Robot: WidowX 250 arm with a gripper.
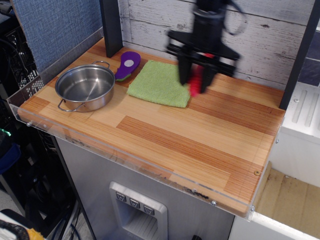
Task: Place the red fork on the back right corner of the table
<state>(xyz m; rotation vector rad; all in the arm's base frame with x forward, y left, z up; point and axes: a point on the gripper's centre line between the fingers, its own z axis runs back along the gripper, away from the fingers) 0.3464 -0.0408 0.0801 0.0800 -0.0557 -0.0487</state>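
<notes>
Gripper (196,80) — fingers closed on the red fork (195,83), handle hanging roughly upright between them, held above the table (210,145) just past the right edge of the green cloth (160,83). Back right corner lies further right of the gripper, along the plank wall — well apart. Tines not visible.
</notes>
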